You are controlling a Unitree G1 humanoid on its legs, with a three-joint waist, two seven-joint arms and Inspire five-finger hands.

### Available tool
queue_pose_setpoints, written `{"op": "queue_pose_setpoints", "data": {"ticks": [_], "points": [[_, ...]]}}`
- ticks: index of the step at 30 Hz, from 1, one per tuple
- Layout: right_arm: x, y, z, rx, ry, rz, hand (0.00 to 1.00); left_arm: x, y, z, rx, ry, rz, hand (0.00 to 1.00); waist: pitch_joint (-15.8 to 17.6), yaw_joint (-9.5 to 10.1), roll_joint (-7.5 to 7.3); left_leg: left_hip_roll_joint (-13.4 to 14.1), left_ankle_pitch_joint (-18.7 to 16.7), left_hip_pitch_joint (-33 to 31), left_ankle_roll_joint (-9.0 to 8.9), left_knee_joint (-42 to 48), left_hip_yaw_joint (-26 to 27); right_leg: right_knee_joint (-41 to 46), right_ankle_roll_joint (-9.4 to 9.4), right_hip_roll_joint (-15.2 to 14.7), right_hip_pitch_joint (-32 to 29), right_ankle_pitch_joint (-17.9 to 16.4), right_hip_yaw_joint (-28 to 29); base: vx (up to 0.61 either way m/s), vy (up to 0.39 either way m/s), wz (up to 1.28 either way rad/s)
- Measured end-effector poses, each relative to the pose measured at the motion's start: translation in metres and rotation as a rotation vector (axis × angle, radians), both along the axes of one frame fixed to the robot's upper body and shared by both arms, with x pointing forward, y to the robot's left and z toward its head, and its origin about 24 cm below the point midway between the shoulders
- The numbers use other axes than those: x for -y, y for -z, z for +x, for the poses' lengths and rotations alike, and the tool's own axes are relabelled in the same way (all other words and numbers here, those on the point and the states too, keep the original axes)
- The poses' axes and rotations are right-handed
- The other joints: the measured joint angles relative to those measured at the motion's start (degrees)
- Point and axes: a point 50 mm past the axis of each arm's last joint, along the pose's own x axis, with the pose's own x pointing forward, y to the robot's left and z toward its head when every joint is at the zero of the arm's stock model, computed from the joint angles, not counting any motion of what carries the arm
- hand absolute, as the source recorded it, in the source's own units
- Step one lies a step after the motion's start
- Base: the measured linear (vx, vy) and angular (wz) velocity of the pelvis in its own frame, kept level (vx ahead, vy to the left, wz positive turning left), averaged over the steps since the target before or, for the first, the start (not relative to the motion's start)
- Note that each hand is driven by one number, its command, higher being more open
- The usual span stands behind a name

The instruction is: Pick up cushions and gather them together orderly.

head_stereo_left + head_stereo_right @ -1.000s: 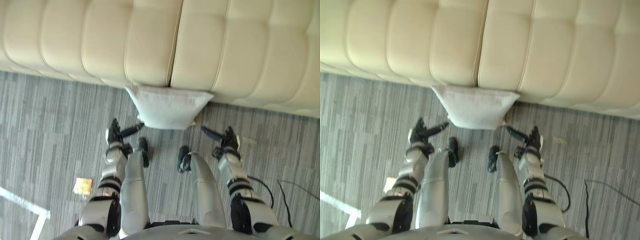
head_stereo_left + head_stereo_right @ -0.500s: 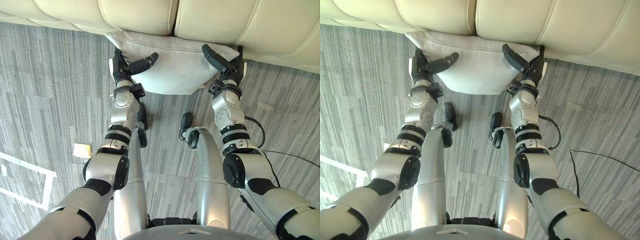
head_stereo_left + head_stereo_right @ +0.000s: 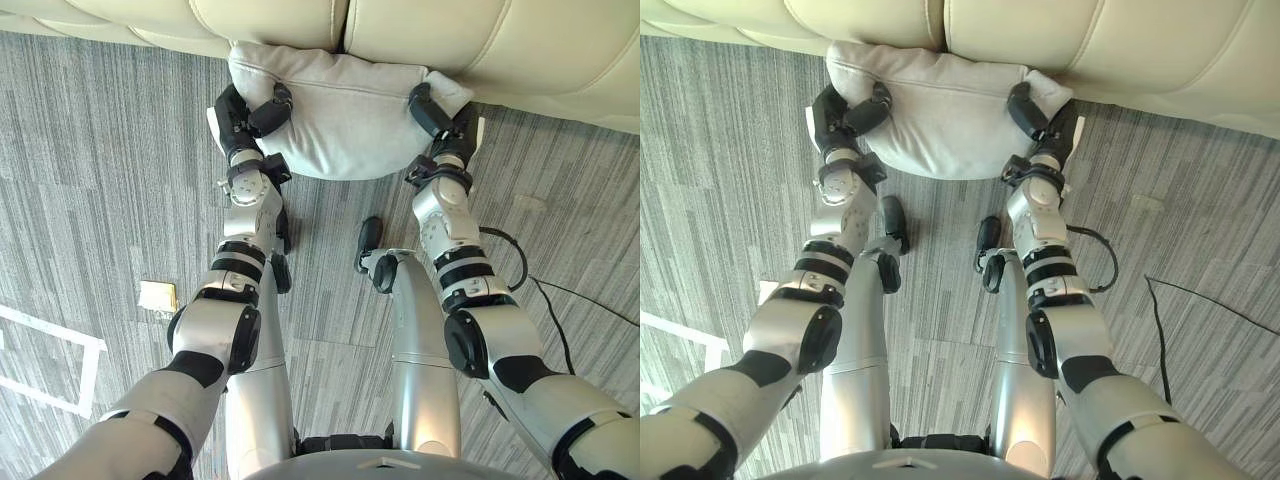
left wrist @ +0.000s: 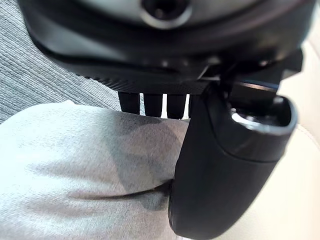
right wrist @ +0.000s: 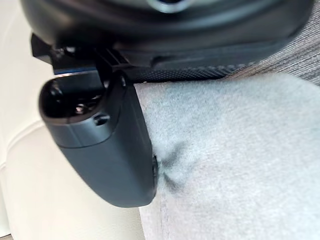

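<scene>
A light grey cushion (image 3: pixel 345 115) stands on the carpet, leaning against the front of the cream sofa (image 3: pixel 500 40). My left hand (image 3: pixel 245 112) holds the cushion's left side, thumb curled over the front and fingers behind it. On the other side my right hand (image 3: pixel 445 115) grips the same way. In the left wrist view the thumb (image 4: pixel 225 165) presses a crease into the grey cloth (image 4: pixel 75 165). In the right wrist view the thumb (image 5: pixel 105 145) dents the cloth (image 5: pixel 240 150) beside the sofa's cream leather.
The sofa runs across the whole far side. Grey striped carpet lies all around. A small tan square (image 3: pixel 157 296) sits on the floor to my left, with white tape lines (image 3: pixel 60 345) further left.
Both hands reached forward from open beside the cushion and closed on its two sides. The camera tipped down and nearer, so the whole picture shifted.
</scene>
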Motion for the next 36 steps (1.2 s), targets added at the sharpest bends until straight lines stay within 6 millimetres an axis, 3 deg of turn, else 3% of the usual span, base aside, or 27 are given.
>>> {"op": "queue_pose_setpoints", "data": {"ticks": [5, 9, 14, 18, 21, 23, 25, 26, 28, 29, 30, 31, 32, 33, 34, 35, 36], "points": [[0.011, 0.023, -0.039, 0.002, 0.02, -0.005, 0.0, 0.009, 0.023, -0.03, -0.002, 0.051, -0.008, 0.0, -0.63, 0.14, -0.76, -0.7, -0.07, 10.12, -0.06, -3.95, 0.27, -4.51, 0.36, -0.11, 10.55, 0.17, -0.52, 0.07, 0.014, 0.0], [0.018, 0.038, -0.082, 0.0, 0.014, -0.067, 0.0, 0.009, 0.054, -0.068, -0.044, 0.068, -0.074, 0.0, -5.17, 0.63, -1.13, -1.19, -0.75, 18.51, 0.06, -7.47, 0.49, -9.29, 0.89, -0.16, 19.77, 0.1, -1.52, 0.1, 0.038, 0.03], [0.015, 0.052, -0.12, -0.034, -0.027, -0.117, 0.0, -0.002, 0.085, -0.106, -0.134, 0.049, -0.111, 0.0, -11.35, 1.58, -0.95, -0.25, -3.84, 25.7, -0.01, -7.78, 1.4, -14.24, 1.8, 1.15, 28.44, -0.11, -1.45, 0.11, 0.057, -0.14], [0.014, 0.058, -0.131, -0.059, -0.039, -0.182, 0.0, -0.006, 0.1, -0.129, -0.183, 0.039, -0.122, 0.0, -14.35, 1.48, -0.43, -0.35, -7.86, 29.87, 0.52, -6.72, 2.71, -14.78, 3.29, 1.18, 32.68, -0.89, 0.28, 0.14, 0.092, -0.25], [0.013, 0.066, -0.131, -0.094, -0.049, -0.222, 0.0, -0.01, 0.108, -0.136, -0.218, 0.035, -0.11, 0.0, -14.39, 1.25, -0.35, -0.51, -10.7, 33.58, 0.94, -5.25, 4.4, -5.3, 5.55, -0.72, 31.17, 0.31, 0.9, 0.14, 0.078, -0.26], [0.014, 0.078, -0.133, -0.15, -0.058, -0.264, 0.0, -0.012, 0.115, -0.141, -0.253, 0.04, -0.093, 0.0, -14.5, 0.9, -0.44, -1.02, -12.6, 37.35, 1.35, -4.75, 4.86, 0.73, 4.49, -2.55, 31.31, 2.04, 0.28, 0.19, 0.044, -0.09], [0.017, 0.085, -0.132, -0.182, -0.072, -0.296, 0.0, -0.012, 0.117, -0.141, -0.268, 0.045, -0.085, 0.0, -14.53, 0.38, -0.36, -1.6, -13.02, 40.14, 2.12, -7.44, 4.53, 5.06, 0.95, -3.8, 29.54, 4.94, -0.61, 0.18, 0.005, -0.02], [0.017, 0.089, -0.132, -0.204, -0.097, -0.306, 0.0, -0.015, 0.119, -0.143, -0.28, 0.044, -0.067, 0.0, -14.69, 0.28, -0.16, -1.79, -12.97, 42.49, 2.31, -10.4, 4.16, 3.12, 0.34, -2.94, 29.6, 1.87, -0.54, 0.16, -0.005, -0.1], [0.016, 0.09, -0.131, -0.21, -0.119, -0.319, 0.0, -0.018, 0.121, -0.143, -0.287, 0.039, -0.057, 0.0, -14.93, 0.24, 0.96, -1.35, -12.98, 44.5, 2.3, -13.81, 3.75, -5.09, 0.43, -1.03, 27.54, 0.88, -0.53, 0.22, -0.037, -0.2], [0.018, 0.091, -0.131, -0.217, -0.121, -0.328, 0.0, -0.018, 0.123, -0.143, -0.298, 0.039, -0.056, 0.0, -15.19, 0.08, 1.74, -0.97, -12.94, 45.83, 2.2, -15.68, 3.66, -10.75, 1.57, 0.18, 26.03, 2.02, -0.52, 0.38, -0.119, -0.07], [0.019, 0.094, -0.132, -0.231, -0.125, -0.335, 0.0, -0.018, 0.128, -0.144, -0.316, 0.041, -0.05, 0.0, -15.73, -0.4, 2.18, -0.94, -12.63, 47.42, 0.79, -17.05, 3.6, -19.57, 2.27, 1.59, 26.65, 5.28, -0.32, 0.38, -0.138, 0.31], [0.022, 0.097, -0.135, -0.25, -0.123, -0.343, 0.0, -0.015, 0.134, -0.145, -0.342, 0.058, -0.044, 0.0, -16.31, -1.51, 2.85, -0.75, -13.46, 48.76, -1.54, -17.03, 1.96, -23.58, -0.55, 2.53, 28.44, 12.73, -0.16, 0.47, -0.178, 0.37], [0.022, 0.097, -0.135, -0.251, -0.122, -0.343, 0.0, -0.014, 0.134, -0.145, -0.345, 0.06, -0.046, 0.0, -16.39, -1.57, 3.15, -0.6, -13.63, 48.82, -1.8, -16.91, 1.83, -23.42, -0.62, 2.65, 28.5, 12.57, -0.36, 0.51, -0.18, 0.31], [0.032, 0.099, -0.137, -0.277, -0.118, -0.378, 0.0, -0.007, 0.143, -0.149, -0.391, 0.085, -0.055, 0.0, -18.29, -1.54, 5.88, 2.01, -13.37, 48.15, -3.25, -14.3, -1.44, -22.5, -1.9, 4.44, 29.44, 10.49, -2.45, 0.58, -0.231, 0.21], [0.035, 0.1, -0.138, -0.286, -0.113, -0.388, 0.0, -0.004, 0.145, -0.149, -0.4, 0.095, -0.061, 0.0, -18.29, -1.79, 5.92, 2.53, -11.63, 46.38, -4.82, -8.3, -2.79, -22.7, -2.49, 4.5, 31.61, 9.0, -3.66, 0.54, -0.228, 0.27], [0.038, 0.101, -0.14, -0.301, -0.112, -0.394, 0.0, -0.001, 0.147, -0.149, -0.408, 0.101, -0.072, 0.0, -18.28, -1.79, 5.91, 2.93, -9.41, 44.39, -4.99, -1.9, -3.3, -23.2, -3.07, 4.65, 33.69, 8.47, -4.14, 0.5, -0.22, 0.37], [0.039, 0.103, -0.145, -0.315, -0.108, -0.395, 0.0, 0.003, 0.149, -0.151, -0.417, 0.107, -0.088, 0.0, -18.27, -1.58, 5.9, 4.23, -5.3, 40.01, -5.05, 10.26, -3.56, -24.85, -3.53, 4.97, 37.67, 8.04, -4.52, 0.41, -0.159, 0.19]]}}
